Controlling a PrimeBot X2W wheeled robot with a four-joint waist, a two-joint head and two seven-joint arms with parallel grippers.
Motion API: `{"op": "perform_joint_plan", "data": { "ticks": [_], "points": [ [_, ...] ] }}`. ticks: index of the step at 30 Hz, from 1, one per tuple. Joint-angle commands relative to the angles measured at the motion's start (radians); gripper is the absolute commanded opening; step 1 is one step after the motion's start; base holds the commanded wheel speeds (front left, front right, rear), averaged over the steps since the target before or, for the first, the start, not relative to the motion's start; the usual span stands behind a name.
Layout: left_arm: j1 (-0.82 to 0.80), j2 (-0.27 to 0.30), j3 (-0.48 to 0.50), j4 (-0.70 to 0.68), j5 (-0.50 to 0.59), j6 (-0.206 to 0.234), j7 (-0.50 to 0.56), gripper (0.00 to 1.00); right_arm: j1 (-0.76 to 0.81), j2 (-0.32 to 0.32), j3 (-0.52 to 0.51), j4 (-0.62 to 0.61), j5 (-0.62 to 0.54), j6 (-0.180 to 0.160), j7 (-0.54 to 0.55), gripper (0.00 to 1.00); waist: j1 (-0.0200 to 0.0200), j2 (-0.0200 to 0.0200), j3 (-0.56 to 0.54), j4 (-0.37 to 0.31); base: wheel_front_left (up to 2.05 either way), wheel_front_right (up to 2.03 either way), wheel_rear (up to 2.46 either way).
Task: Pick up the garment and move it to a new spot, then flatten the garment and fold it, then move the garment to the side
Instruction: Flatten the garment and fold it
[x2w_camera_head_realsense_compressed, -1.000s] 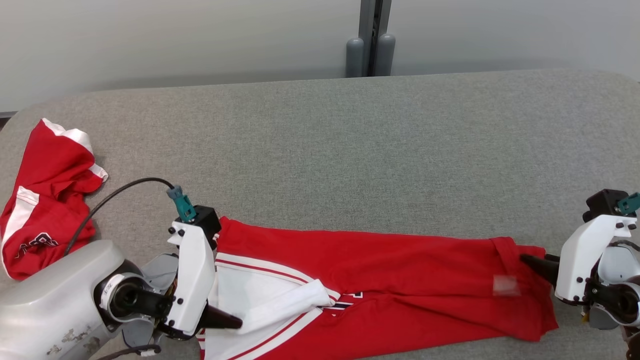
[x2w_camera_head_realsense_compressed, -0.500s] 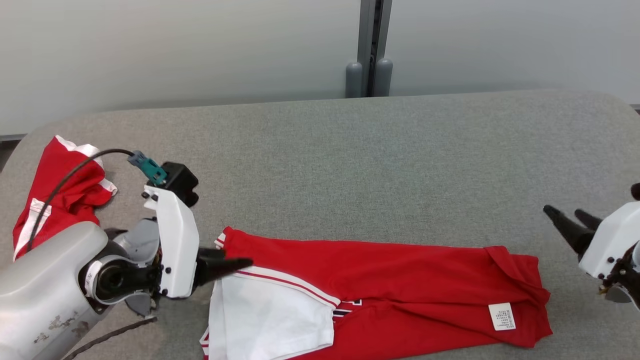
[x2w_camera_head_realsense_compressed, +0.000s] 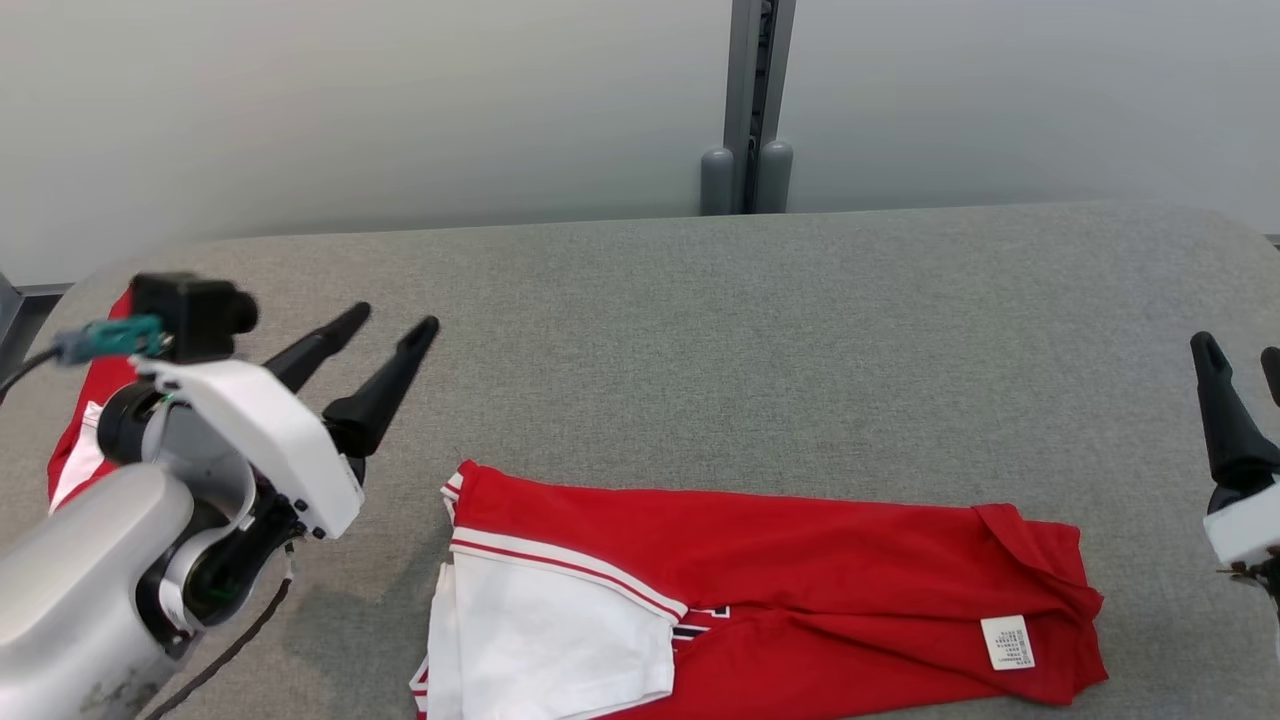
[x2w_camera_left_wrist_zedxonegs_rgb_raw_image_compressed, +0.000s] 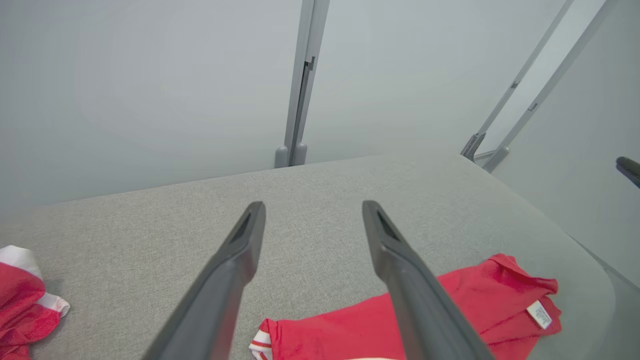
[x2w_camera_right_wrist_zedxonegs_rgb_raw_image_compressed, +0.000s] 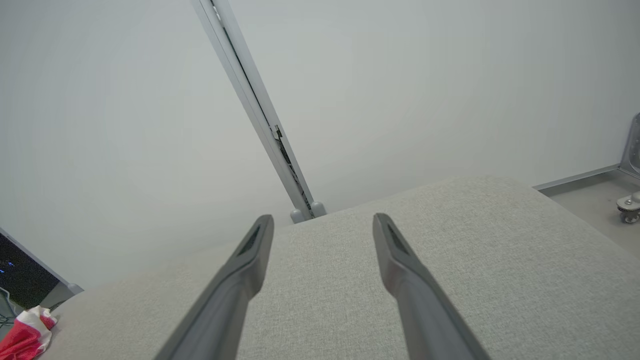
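Grey fabric-topped table (x2w_camera_head_realsense_compressed: 800, 330) with rounded corners. Pale wall panels behind, grey post (x2w_camera_head_realsense_compressed: 748, 100) at 12 o'clock, bare floor (x2w_camera_right_wrist_zedxonegs_rgb_raw_image_compressed: 590, 200) off the right end.

Red jersey (x2w_camera_head_realsense_compressed: 780, 560) lies as a long folded strip at 6 o'clock, with its white sleeve panel (x2w_camera_head_realsense_compressed: 550, 640) at the 8 o'clock end and its label (x2w_camera_head_realsense_compressed: 1007, 642) at 4.

Left pincer (x2w_camera_head_realsense_compressed: 393, 318) and right pincer (x2w_camera_head_realsense_compressed: 1238, 350) are both spread wide and empty, clear of the cloth at 10 and 3.

Risks:
- A single-end grab for the side move would likely drag the fold open, and the sleeve flap looks loose.
- Second red garment (x2w_camera_head_realsense_compressed: 70, 440) at 9: wrong pick or pile-up if the jersey goes that way.
- Jersey's near edge is cropped, possibly overhanging; can't tell.
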Motion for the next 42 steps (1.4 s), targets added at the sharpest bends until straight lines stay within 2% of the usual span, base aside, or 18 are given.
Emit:
{"op": "perform_joint_plan", "data": {
  "ticks": [1,5,7,11,15,18,22,31,35,42],
  "points": [
    [0.024,0.005,0.013,-0.005,0.009,0.019,-0.031,1.00,0.015,0.007,-0.008,-0.013,-0.009,0.002,-0.021,1.00,0.0000,-0.0001,-0.002,0.002,0.00,0.00,0.00],
    [0.113,0.009,0.070,-0.054,0.039,0.120,-0.217,1.00,0.077,0.043,-0.035,-0.066,-0.048,0.002,-0.094,1.00,0.0000,-0.0001,-0.008,0.009,0.00,0.00,0.00],
    [0.158,0.013,0.100,-0.078,0.055,0.163,-0.270,1.00,0.108,0.055,-0.042,-0.090,-0.070,0.002,-0.119,1.00,0.0000,-0.0001,-0.006,0.013,0.00,0.00,0.00],
    [0.259,-0.005,0.184,-0.114,0.105,0.237,-0.303,1.00,0.170,0.078,-0.044,-0.132,-0.100,0.002,-0.151,1.00,0.0000,-0.0001,-0.004,0.018,0.00,0.00,0.00],
    [0.388,-0.079,0.342,-0.147,0.201,0.267,-0.305,1.00,0.224,0.097,-0.046,-0.158,-0.115,0.002,-0.160,1.00,0.0000,-0.0001,-0.004,0.020,0.00,0.00,0.00],
    [0.480,-0.145,0.425,-0.161,0.274,0.259,-0.304,1.00,0.254,0.108,-0.042,-0.158,-0.121,0.002,-0.161,1.00,0.0000,-0.0001,-0.007,0.018,0.00,0.00,0.00],
    [0.571,-0.219,0.478,-0.145,0.369,0.238,-0.304,1.00,0.284,0.113,-0.025,-0.137,-0.134,0.002,-0.171,1.00,0.0000,-0.0001,-0.012,0.015,0.00,0.00,0.00],
    [0.673,-0.379,0.565,-0.082,0.529,0.148,-0.304,1.00,0.328,0.123,0.002,-0.054,-0.155,0.002,-0.200,1.00,0.0000,-0.0001,-0.027,0.022,0.00,0.00,0.00],
    [0.684,-0.414,0.584,-0.050,0.561,0.106,-0.304,1.00,0.321,0.124,0.002,-0.023,-0.165,0.002,-0.181,1.00,0.0000,-0.0001,-0.034,0.022,0.00,0.00,0.00],
    [0.672,-0.442,0.599,-0.029,0.593,0.072,-0.304,1.00,0.255,0.139,-0.005,0.083,-0.185,0.002,-0.073,1.00,0.0000,-0.0001,-0.026,0.018,0.00,0.00,0.00]
  ]
}}
